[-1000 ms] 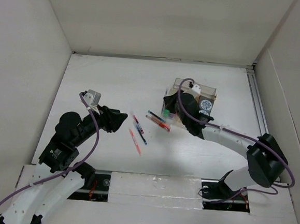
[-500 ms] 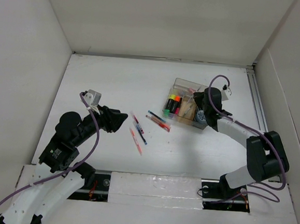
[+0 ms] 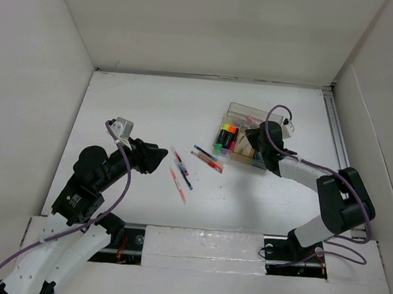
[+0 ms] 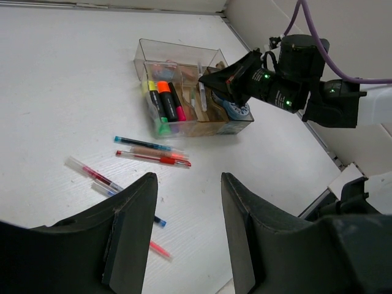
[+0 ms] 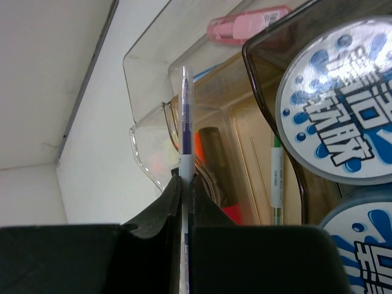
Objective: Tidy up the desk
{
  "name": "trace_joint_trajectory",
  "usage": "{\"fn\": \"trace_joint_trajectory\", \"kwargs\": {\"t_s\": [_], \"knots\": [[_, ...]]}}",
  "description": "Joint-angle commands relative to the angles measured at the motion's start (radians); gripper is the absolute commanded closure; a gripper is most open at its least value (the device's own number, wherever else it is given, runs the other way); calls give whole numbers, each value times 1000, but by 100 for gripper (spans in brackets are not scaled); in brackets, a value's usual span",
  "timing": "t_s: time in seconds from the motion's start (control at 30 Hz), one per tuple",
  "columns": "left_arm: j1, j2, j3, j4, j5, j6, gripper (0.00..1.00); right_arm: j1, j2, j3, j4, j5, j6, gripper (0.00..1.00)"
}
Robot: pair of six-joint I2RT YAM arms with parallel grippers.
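Observation:
The desk (image 3: 145,109) is a white tabletop with several loose pens (image 3: 207,159) lying near its middle. A clear organizer box (image 3: 239,108) stands right of them, with highlighters (image 3: 226,137) inside. My right gripper (image 3: 253,139) hangs over the box's middle, shut on a thin blue-and-clear pen (image 5: 185,122) that points out beyond the fingertips above a compartment wall (image 5: 144,141). The left wrist view shows this gripper (image 4: 206,79) over the box (image 4: 177,46). My left gripper (image 3: 160,156) is open and holds nothing; it hovers left of the pens (image 4: 153,158).
White panel walls bound the desk on three sides. Round tape rolls with blue print (image 5: 340,116) and a pink item (image 5: 248,23) sit in the box. A red-and-clear pen (image 4: 92,174) and a pink pen (image 4: 158,249) lie nearest my left gripper (image 4: 187,177).
The right gripper has left the box's left edge by the loose pens and now sits over its middle. The left arm has not moved.

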Motion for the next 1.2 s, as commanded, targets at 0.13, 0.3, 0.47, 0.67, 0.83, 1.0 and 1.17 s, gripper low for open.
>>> {"fn": "trace_joint_trajectory", "kwargs": {"t_s": [0.13, 0.3, 0.47, 0.67, 0.83, 1.0, 1.17], "knots": [[3, -4, 12, 54, 17, 12, 58, 33, 34, -13, 34, 64, 41, 90], [3, -8, 11, 54, 17, 12, 58, 33, 24, -35, 50, 84, 59, 79], [3, -4, 11, 54, 19, 12, 58, 42, -21, -41, 54, 90, 47, 62], [3, -6, 12, 51, 19, 12, 58, 134, -126, -41, 50, 121, -16, 48], [3, -11, 11, 55, 19, 12, 58, 296, -181, -37, 108, 55, -174, 86], [3, -9, 12, 52, 14, 12, 58, 467, -112, 23, 67, 13, -272, 100], [3, -8, 14, 48, 5, 10, 58, 704, 56, 133, -26, 120, -332, 76]]}}
